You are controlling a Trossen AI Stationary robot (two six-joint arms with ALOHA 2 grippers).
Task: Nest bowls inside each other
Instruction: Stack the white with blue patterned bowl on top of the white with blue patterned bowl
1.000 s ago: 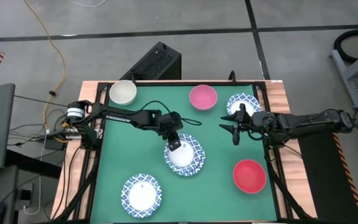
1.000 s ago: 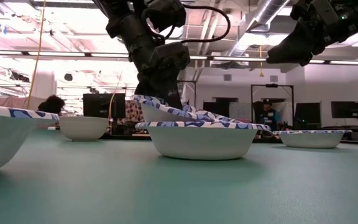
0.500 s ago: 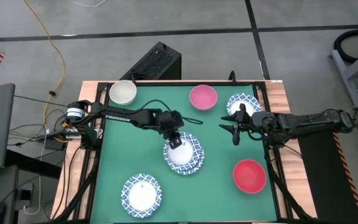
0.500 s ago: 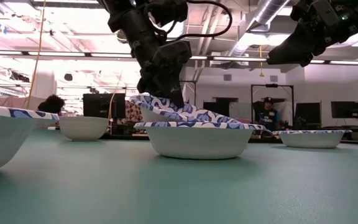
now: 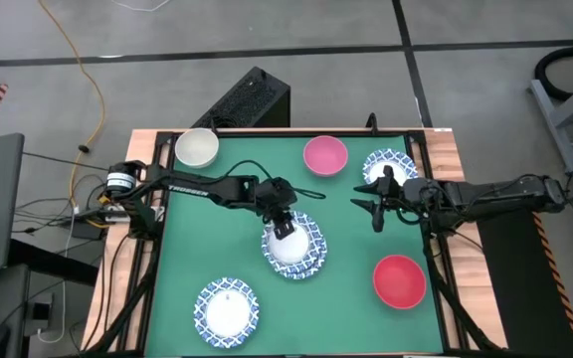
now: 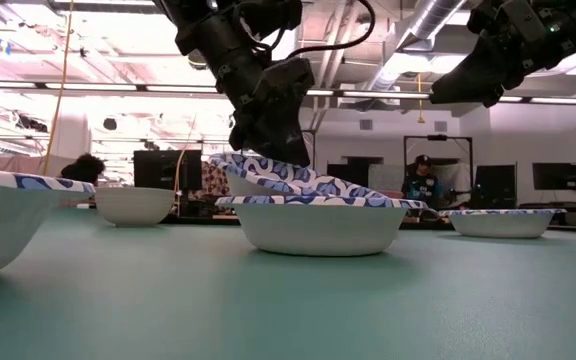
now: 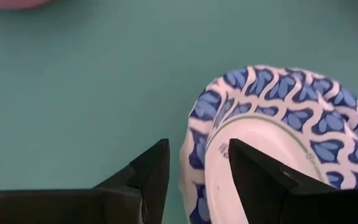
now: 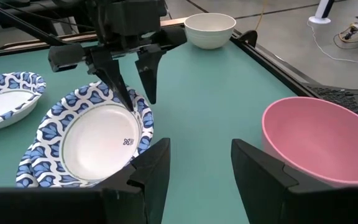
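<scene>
High view gave me the layout: the left gripper (image 5: 283, 223) sat over the middle of the green table (image 5: 182, 229), right at the far-left rim of the upper patterned bowl (image 5: 293, 245), while the right gripper (image 5: 376, 207) hung idle above the mat on the right, just near of the far-right patterned bowl (image 5: 390, 164). From the left wrist camera I saw the left fingers (image 7: 148, 171) spread, one on either side of the rim of that upper bowl, so the rim ran between them with a gap showing and no pinch that I could confirm; I judged the bowl not gripped. The right gripper's jaws were also apart and empty. The relation that mattered to me was the tilt: in the low view the upper bowl lay canted in the lower patterned bowl (image 6: 323, 226), its left edge riding high under the gripper and its right edge down at the lower rim, so it was not yet seated flat. I judged the left arm to be the nearer one by far for settling it. Both were shallow, white inside with blue leaf-patterned rims. Still loose on the mat were the cream bowl (image 5: 196, 147) at the far left corner, the pink bowl (image 5: 325, 155) at the far middle, the red bowl (image 5: 399, 280) near right, and another near-left patterned bowl (image 5: 227, 309).
</scene>
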